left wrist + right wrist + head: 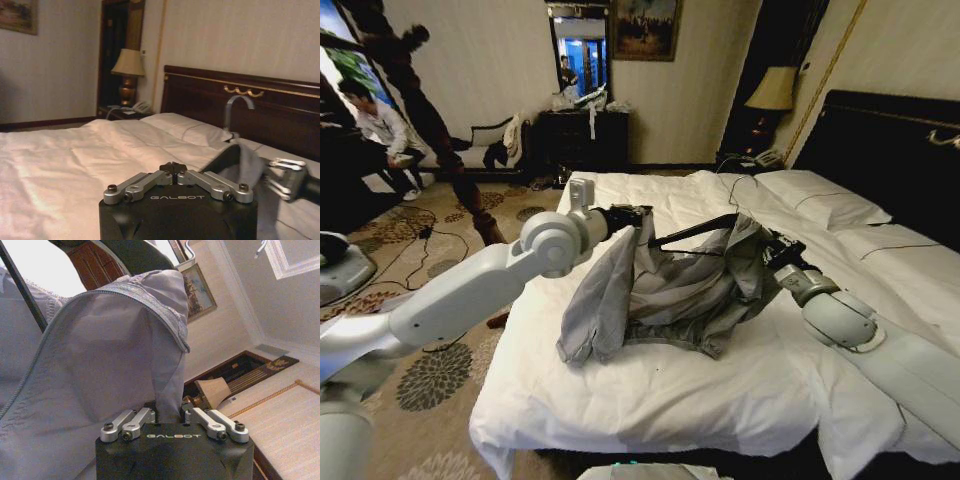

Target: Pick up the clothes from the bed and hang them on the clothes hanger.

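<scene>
The light grey clothes hang between my two grippers above the white bed, and the lower folds rest on the duvet. The black clothes hanger runs through the upper part of the shirt. My left gripper is shut at the shirt's raised left shoulder. My right gripper is shut on the right side. In the right wrist view the fingers pinch a fold of the shirt, beside a hanger bar. The left wrist view shows closed tips, the silver hook and grey cloth.
White pillows lie against the black headboard on the right. A lamp and nightstand stand at the far corner. Patterned carpet runs along the bed's left edge. A dark cabinet stands against the back wall.
</scene>
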Controlling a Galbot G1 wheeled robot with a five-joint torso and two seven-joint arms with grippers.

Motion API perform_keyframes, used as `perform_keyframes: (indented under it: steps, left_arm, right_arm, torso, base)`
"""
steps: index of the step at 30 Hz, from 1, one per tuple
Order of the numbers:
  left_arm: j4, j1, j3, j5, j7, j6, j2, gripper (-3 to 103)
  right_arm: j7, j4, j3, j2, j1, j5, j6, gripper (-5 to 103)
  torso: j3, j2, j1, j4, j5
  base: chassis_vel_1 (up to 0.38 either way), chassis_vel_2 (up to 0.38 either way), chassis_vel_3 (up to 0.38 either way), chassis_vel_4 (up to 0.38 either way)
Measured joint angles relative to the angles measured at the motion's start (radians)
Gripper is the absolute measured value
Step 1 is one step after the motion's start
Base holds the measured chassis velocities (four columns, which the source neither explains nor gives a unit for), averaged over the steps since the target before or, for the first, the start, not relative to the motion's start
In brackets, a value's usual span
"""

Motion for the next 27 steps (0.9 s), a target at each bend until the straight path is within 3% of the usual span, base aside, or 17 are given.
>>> perform_keyframes:
  steps: [6, 14, 21, 27]
  left_arm:
    - [0.013, -0.014, 0.027, 0.026, -0.002, 0.001, -0.044, 0]
    - [0.101, -0.003, 0.036, 0.118, 0.002, -0.014, -0.071, 0]
    - [0.14, -0.02, 0.044, 0.141, 0.007, -0.016, -0.111, 0]
    - [0.084, -0.026, 0.068, 0.12, -0.007, -0.018, -0.137, 0]
  right_arm:
    - [0.015, 0.038, -0.003, -0.006, 0.041, 0.07, -0.02, 19]
    - [0.01, 0.107, 0.0, -0.031, 0.011, 0.058, -0.029, 19]
    - [-0.007, 0.123, -0.015, -0.024, 0.011, 0.041, -0.036, 19]
    - [-0.007, 0.104, -0.026, -0.011, 0.022, 0.048, -0.044, 19]
  torso:
    - [0.0, 0.0, 0.0, -0.0005, 0.0001]
    - [0.0, 0.0, 0.0, -0.0001, -0.0003]
    - [0.0, 0.0, 0.0, -0.0002, -0.0002]
    - [0.0, 0.0, 0.0, -0.0003, 0.0]
  base:
    - [0.0, 0.0, 0.0, 0.0]
    - [0.0, 0.0, 0.0, 0.0]
    - [0.0, 0.0, 0.0, 0.0]
    - [0.0, 0.0, 0.0, 0.0]
